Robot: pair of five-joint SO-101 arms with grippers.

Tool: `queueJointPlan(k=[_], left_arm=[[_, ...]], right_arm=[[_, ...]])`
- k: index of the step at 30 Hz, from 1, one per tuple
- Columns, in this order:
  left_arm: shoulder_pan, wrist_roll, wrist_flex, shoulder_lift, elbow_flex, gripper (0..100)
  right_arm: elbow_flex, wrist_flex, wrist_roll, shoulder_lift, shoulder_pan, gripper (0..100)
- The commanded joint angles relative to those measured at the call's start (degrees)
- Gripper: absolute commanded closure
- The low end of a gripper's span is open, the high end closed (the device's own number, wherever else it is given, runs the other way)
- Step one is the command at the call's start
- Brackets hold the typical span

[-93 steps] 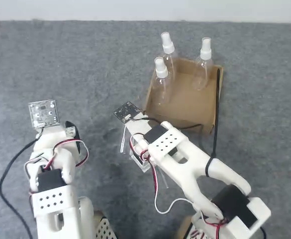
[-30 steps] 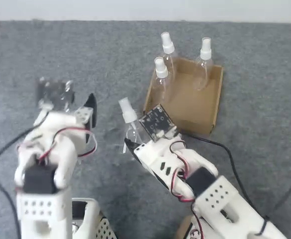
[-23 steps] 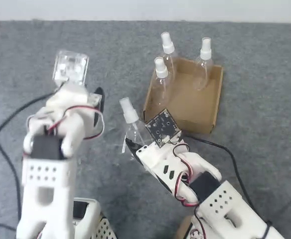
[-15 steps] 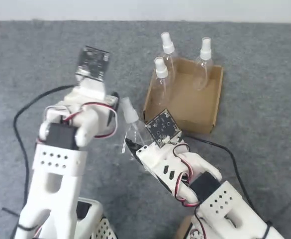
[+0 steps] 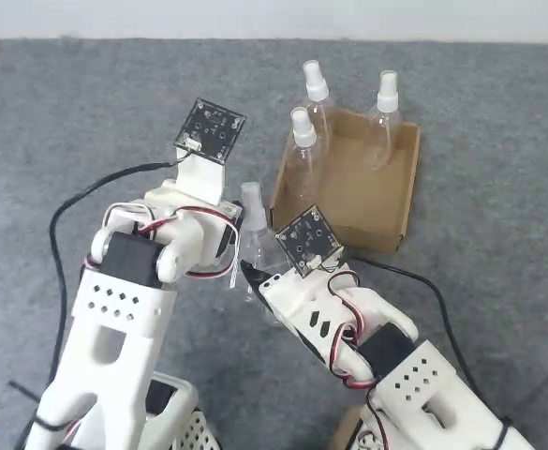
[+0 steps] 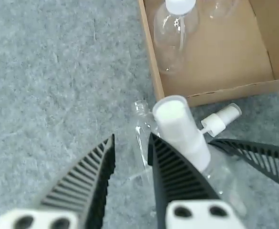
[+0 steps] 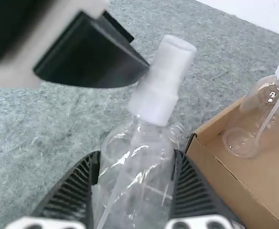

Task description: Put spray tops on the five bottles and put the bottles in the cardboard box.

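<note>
The grey surface [image 5: 86, 112] carries a cardboard box [image 5: 353, 197] with three capped bottles [image 5: 303, 155] standing upright in it. Just beside the box's near corner, the right end effector [image 7: 134, 167] is clenched around a fourth bottle [image 5: 255, 246], held upright with a spray top [image 7: 160, 81] sitting on its neck. The left end effector [image 6: 131, 140] hangs just beside that top, its fingers slightly parted and gripping nothing. Below them, an uncapped bottle [image 6: 141, 126] and a loose spray top [image 6: 220, 120] lie on the surface.

Seemingly a robotics lab bench: grey carpet [image 5: 77, 112], bare white wall [image 5: 255, 17], wired white left arm [image 5: 114, 319] and right arm [image 5: 386, 352].
</note>
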Motion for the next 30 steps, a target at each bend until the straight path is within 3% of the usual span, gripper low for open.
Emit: queueJointPlan(k=[1, 12, 16, 21, 30], left_arm=[[3.0, -2.7, 1.6, -0.4, -3.0, 89], [3.6, -3.1, 3.1, -8.8, -3.2, 89], [-1.2, -2.9, 1.1, -12.3, -4.0, 89], [-8.0, -2.5, -3.2, -9.3, -4.4, 89], [-7.8, -0.9, -12.2, -0.1, -4.4, 89]], right_arm=[[0.1, -1.1, 0.6, -2.6, -0.6, 99.1], [3.3, -8.2, 0.7, -2.6, -0.2, 99.1], [3.5, -8.4, 0.7, -2.6, -0.4, 99.1], [3.5, -8.9, 0.7, -2.6, -0.6, 99.1], [3.5, -8.9, 4.7, -2.6, -0.6, 99.1]])
